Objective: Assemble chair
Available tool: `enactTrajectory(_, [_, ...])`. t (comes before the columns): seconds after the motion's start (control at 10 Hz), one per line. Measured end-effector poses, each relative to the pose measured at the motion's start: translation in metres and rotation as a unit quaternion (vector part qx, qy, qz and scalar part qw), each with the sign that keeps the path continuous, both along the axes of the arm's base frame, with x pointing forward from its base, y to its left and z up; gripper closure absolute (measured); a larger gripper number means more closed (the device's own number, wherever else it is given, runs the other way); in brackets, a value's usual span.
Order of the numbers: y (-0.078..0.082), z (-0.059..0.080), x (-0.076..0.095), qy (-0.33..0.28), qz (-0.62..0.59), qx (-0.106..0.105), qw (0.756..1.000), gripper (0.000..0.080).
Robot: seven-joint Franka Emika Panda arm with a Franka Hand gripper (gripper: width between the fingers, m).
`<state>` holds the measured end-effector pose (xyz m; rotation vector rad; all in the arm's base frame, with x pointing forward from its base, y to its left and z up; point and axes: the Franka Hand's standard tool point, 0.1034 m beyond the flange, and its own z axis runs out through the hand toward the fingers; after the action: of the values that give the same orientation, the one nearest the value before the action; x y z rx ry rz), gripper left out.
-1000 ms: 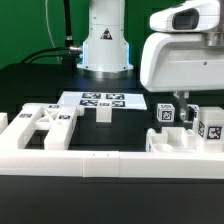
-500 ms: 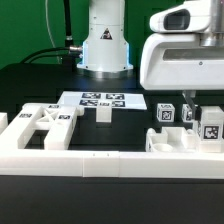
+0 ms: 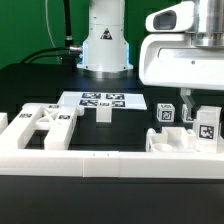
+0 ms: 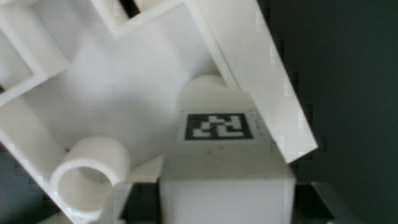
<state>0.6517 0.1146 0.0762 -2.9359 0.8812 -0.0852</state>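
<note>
Chair parts, all matte white, lie spread across the dark counter. On the exterior view's left, toward the near side, sits an open frame piece with tags on its upper faces. A small block stands alone near the middle. It is just in front of the marker board, which lies flat before the robot base on the far side.

On the exterior view's right the gripper hangs low under its bulky white housing. It is clenched on a tagged leg whose black-and-white tag faces the camera. Near it, toward the middle, a second tagged block stands upright, clear of the fingers. A long white border rail runs along the near edge in front of everything.

In the wrist view the tagged leg fills the middle, reaching out from between the fingers with its tag facing the camera. A rounded peg lies just beside it. A flat white slab with a slanted bar spreads behind both. Whether the leg touches that slab cannot be told.
</note>
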Motion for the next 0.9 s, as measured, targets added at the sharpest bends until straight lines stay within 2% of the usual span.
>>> enactTrajectory(0.3, [0.0012, -0.0004, -0.0013, 0.008, -0.11, 0.009, 0.994, 0.0512])
enactTrajectory(0.5, [0.0028, -0.0006, -0.0029, 0.014, -0.197, 0.018, 0.98, 0.0512])
enactTrajectory(0.6, [0.0029, -0.0008, -0.0034, 0.019, -0.259, 0.031, 0.965, 0.0512])
enactTrajectory(0.9, [0.0042, -0.0009, -0.004, 0.024, -0.333, 0.044, 0.942, 0.0512])
